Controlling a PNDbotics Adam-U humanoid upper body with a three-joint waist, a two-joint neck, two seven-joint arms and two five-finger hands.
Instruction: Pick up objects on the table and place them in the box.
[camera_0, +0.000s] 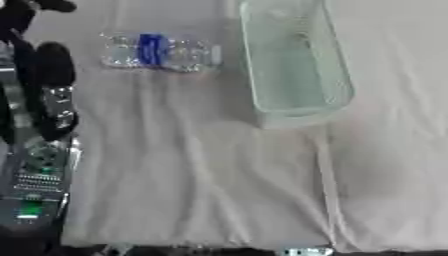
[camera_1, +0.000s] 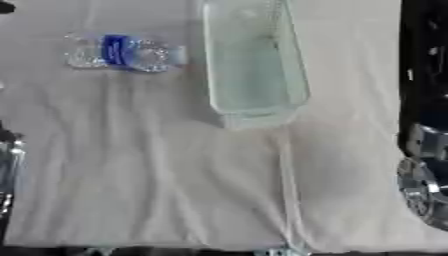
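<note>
Both eye views look steeply down at the table (camera_0: 201, 190) from the near side. They share the cloth, the bottle (camera_0: 159, 51) far left and the box (camera_1: 254, 65).

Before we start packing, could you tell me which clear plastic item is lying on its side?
The bottle, blue-labelled, lies on its side left of the box, which stands upright, open-topped.

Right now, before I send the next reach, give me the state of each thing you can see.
Water bottle: lying on its side on the cloth, left of the box, untouched.
Box: pale green, open-topped, upright, nothing visible inside.
Cloth: spread over the table, wrinkled.
Left arm: at the left edge, apart from the bottle; fingers cannot be made out.
Right arm: at the right edge; hand not visible.
</note>
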